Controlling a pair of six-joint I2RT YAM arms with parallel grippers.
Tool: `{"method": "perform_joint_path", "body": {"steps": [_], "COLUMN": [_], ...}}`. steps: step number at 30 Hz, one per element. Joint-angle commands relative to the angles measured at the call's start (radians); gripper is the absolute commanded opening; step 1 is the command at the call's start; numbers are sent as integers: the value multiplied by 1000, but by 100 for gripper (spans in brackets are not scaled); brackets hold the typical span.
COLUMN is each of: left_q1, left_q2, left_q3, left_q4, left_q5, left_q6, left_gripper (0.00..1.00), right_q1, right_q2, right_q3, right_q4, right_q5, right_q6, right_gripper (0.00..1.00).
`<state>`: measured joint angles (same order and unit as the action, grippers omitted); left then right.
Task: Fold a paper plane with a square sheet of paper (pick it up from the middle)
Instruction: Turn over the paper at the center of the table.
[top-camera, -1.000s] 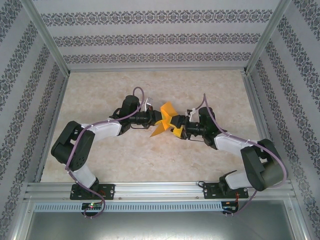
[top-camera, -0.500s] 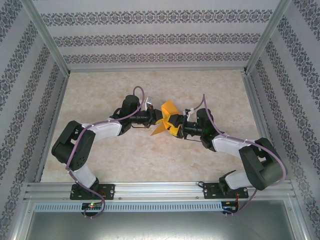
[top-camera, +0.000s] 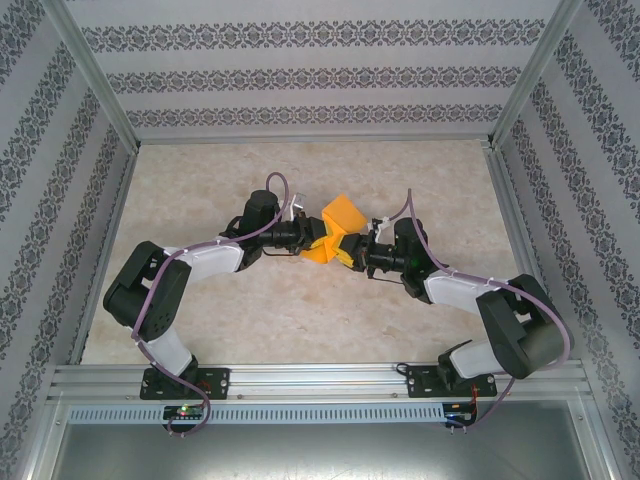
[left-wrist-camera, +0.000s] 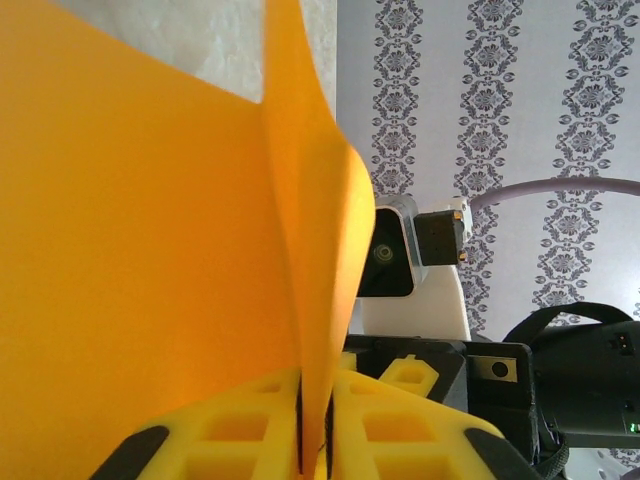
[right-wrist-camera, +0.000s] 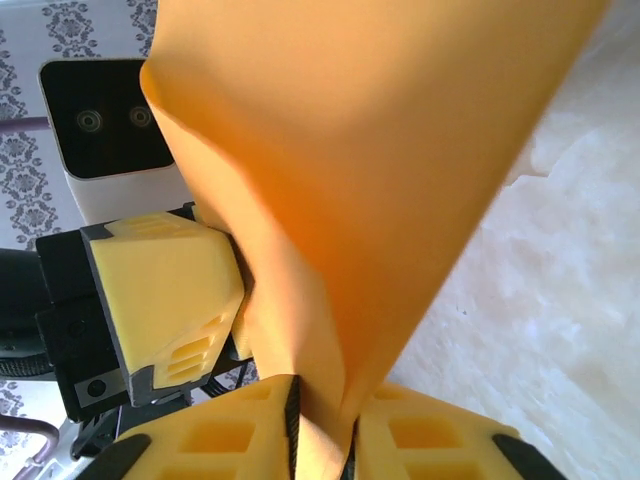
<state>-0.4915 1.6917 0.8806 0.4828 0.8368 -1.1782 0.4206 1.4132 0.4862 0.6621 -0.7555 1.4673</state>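
Observation:
The orange sheet of paper (top-camera: 338, 222), folded and bent, hangs in the air over the middle of the table between my two grippers. My left gripper (top-camera: 312, 240) comes at it from the left, and its yellow jaws are shut on a folded edge of the paper (left-wrist-camera: 150, 250); the left gripper (left-wrist-camera: 318, 440) pinches it in a thin slot. My right gripper (top-camera: 352, 252) faces it from the right, and the right gripper (right-wrist-camera: 320, 430) is shut on a thicker fold of the paper (right-wrist-camera: 380, 150). The left gripper's yellow finger (right-wrist-camera: 165, 290) sits just beside that fold.
The marble-look table (top-camera: 300, 310) lies under the arms inside a frame of patterned walls (top-camera: 320, 80). An aluminium rail (top-camera: 320, 385) runs along the near edge with both arm bases on it. In the left wrist view, the right wrist's camera (left-wrist-camera: 385, 260) is close behind the paper.
My right gripper has shut on the paper. The sheet, spread like wings before, now stands bunched and higher between the two grippers.

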Motion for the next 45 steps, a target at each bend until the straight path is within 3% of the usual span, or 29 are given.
{"method": "perform_joint_path", "body": {"steps": [1,7,10,13,18,23,27,36,45], "left_q1": [-9,-4,3,16,40,62,71,112,119], "left_q2": [6,-7,-20,-43,-96,-123,-149,-215,-283], "left_q3": [-4,18,28,53,113,129,130,46,-52], "left_q4": [-7,-72,-103,-180,-400,-495,-544,-608,-638], "left_q5": [1,-2,2,5,-14,5,13,19,42], "left_q6": [34,73,91,139,278,339,372,394,402], "left_gripper": [20,27,35,50,64,69,72,74,74], "right_q1": [-17,-34,-46,-62,-55,5,88,242,369], "right_q2": [-32,-68,-94,-141,-191,-134,-22,272,544], "right_q3": [-8,10,29,80,300,503,662,863,1062], "right_q4": [-14,-131,-239,-480,-1134,-1554,-1800,-1997,-1942], "right_q5": [1,-1,4,35,297,646,879,1085,954], "right_q6": [-24,-90,-154,-306,-712,-905,-946,-906,-919], "right_gripper": [18,11,8,6,0,0,0,0,12]}}
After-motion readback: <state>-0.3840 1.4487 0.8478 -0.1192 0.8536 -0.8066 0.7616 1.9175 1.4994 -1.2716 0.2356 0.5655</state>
